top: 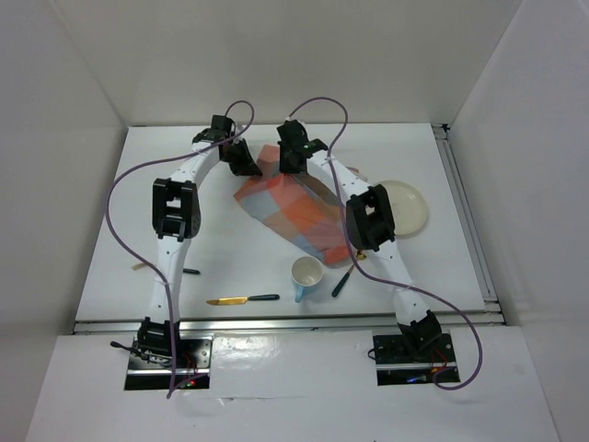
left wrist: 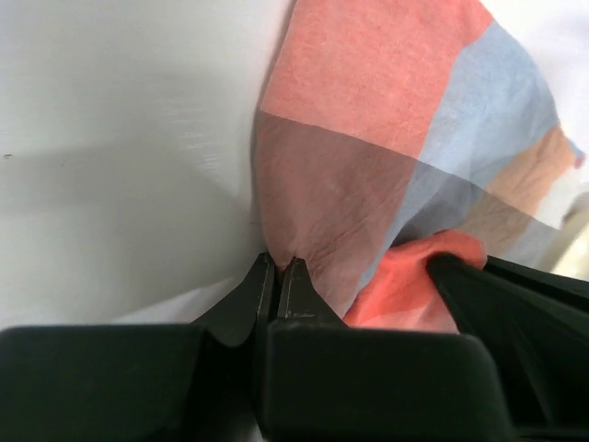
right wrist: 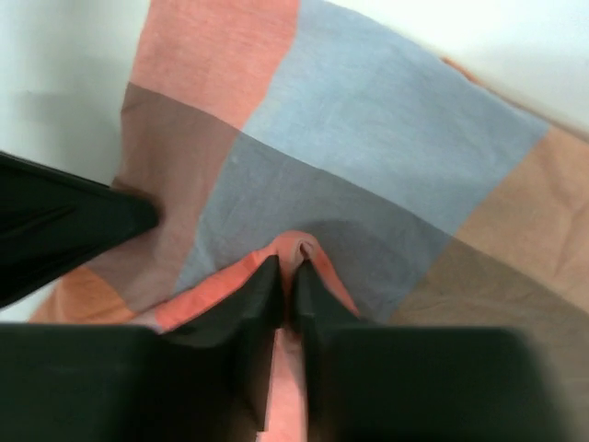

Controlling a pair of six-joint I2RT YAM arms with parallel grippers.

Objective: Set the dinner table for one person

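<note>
With left gripper (left wrist: 278, 263) and right gripper (right wrist: 292, 262) each clamped on a thin fold of the checked cloth mat (top: 290, 207), crumpled on the dinner table's (top: 230, 260) far middle, could lose a corner or drag cloth into the mug (top: 306, 276) if pulled unevenly.

Left arm (top: 173, 214) and right arm (top: 370, 219) stretched forward, converging.
Left gripper (left wrist: 279, 265) and right gripper (right wrist: 289, 263): fingers (left wrist: 250, 296) pressed together, each pinching cloth (left wrist: 368, 92).

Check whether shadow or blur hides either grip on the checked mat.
Top external: even light, sharp, both grips on the checked mat visible. Left wrist: weave crisp, left fingers slightly soft, grey shadow on the dinner table. Right wrist: softer overall, right fingers blurred, pinched fold readable.
</note>
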